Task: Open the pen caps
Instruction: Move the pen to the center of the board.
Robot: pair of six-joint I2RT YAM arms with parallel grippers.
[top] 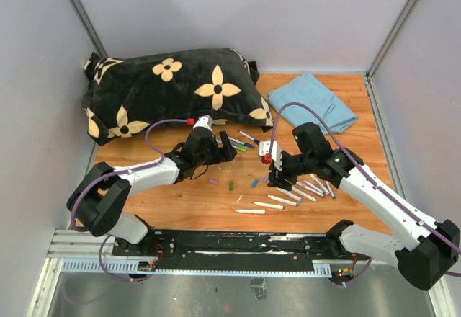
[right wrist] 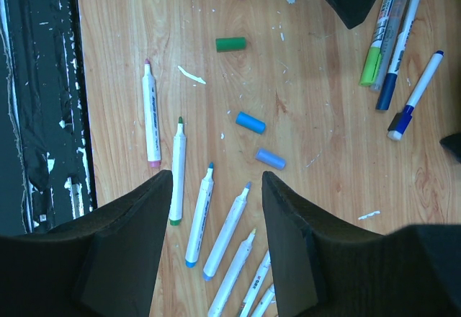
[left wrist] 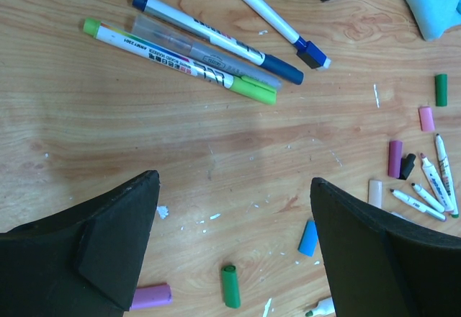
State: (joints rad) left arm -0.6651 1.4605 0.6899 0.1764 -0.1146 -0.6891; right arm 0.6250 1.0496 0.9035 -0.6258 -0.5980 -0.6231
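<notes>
Two pen caps (left wrist: 308,237) — purple, blue — sit part-hidden behind left jaws.

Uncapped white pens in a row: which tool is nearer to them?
Right. The right tool hovers directly above the uncapped white pens; the left tool is well off to their left.

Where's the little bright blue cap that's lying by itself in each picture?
Top external: the blue cap lies just below and right of the picture's centre.
Left wrist: the blue cap is low down, right of centre.
Right wrist: the blue cap is near the centre.
Shared landmark: the loose green cap lying close by shows in all three views.
</notes>
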